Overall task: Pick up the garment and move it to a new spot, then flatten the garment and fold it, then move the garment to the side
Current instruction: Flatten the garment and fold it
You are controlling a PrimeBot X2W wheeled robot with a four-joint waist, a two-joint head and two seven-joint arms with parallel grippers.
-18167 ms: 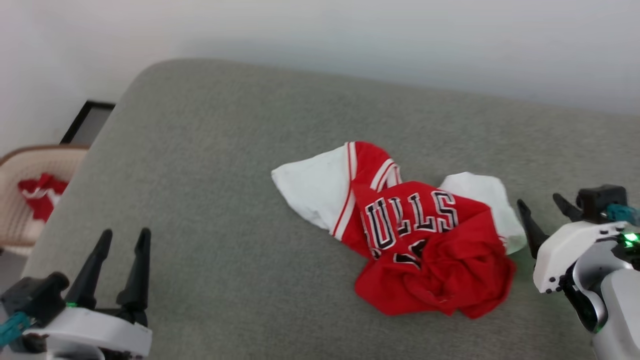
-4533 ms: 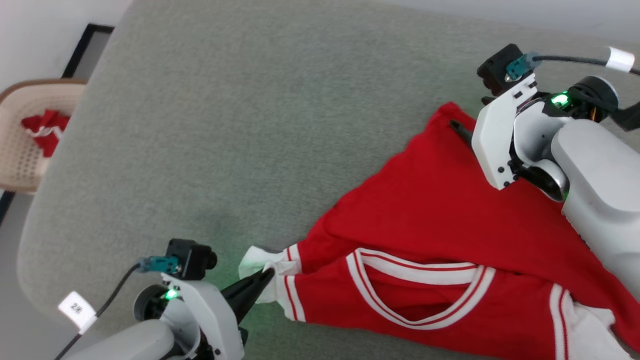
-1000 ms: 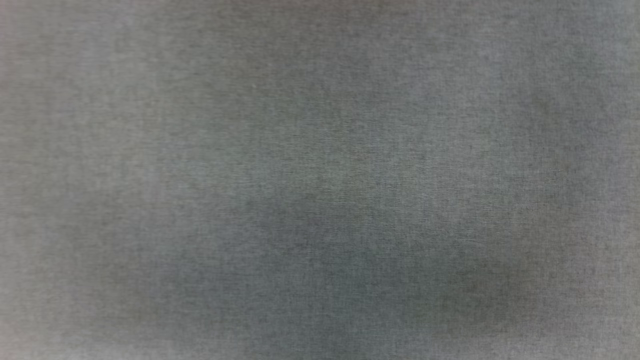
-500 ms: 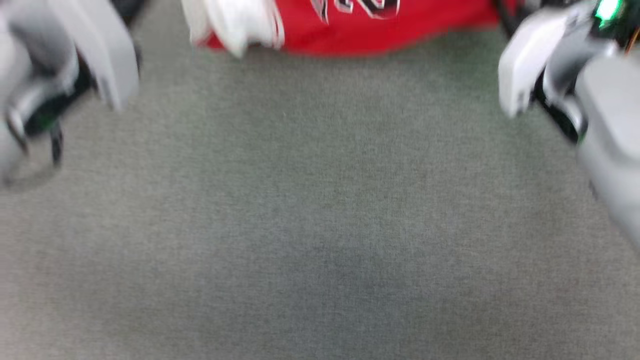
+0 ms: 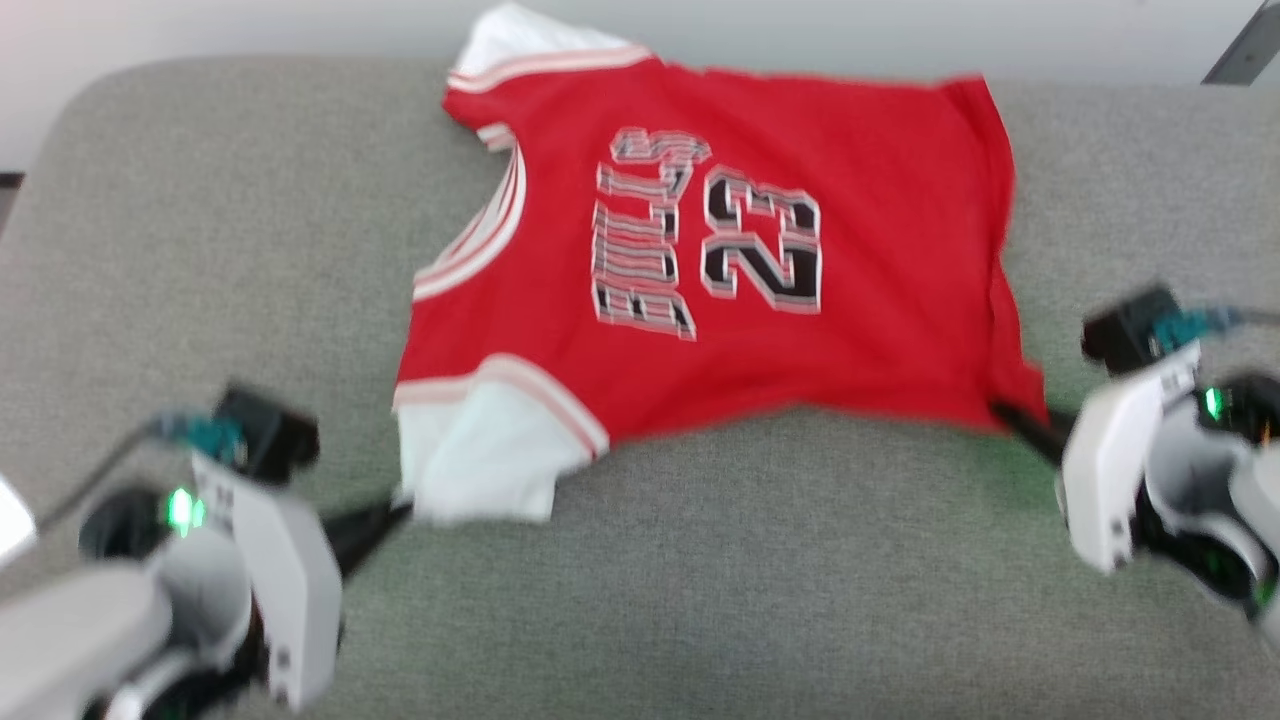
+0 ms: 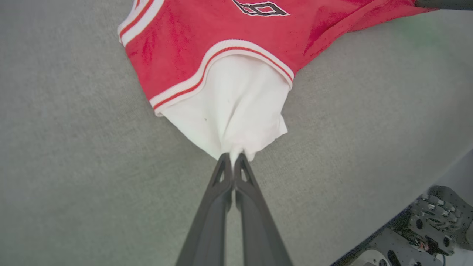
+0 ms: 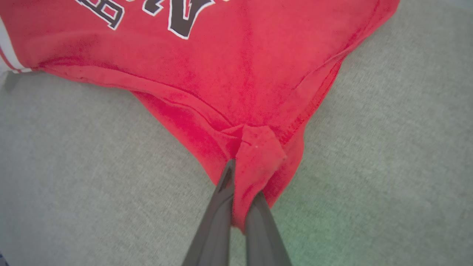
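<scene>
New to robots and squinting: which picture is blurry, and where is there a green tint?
Head view: motion-smeared, garment lettering doubled. Left wrist view: sharp around the left pincer. Right wrist view: mostly sharp, green glow on the grey surface beside the right pincer.

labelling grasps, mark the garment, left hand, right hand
garment (image 5: pixel 720 345), head view, red front panel
left hand (image 6: pixel 232 157), left wrist view, fingertips on white sleeve
right hand (image 7: pixel 239 173), right wrist view, fingertips on red hem

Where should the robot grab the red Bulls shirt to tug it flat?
Probably at its two near corners, coming low from the robot's side. The garment lies spread, its white sleeve and red hem corner poking toward the robot. The left pincer and right pincer pinch those.
</scene>
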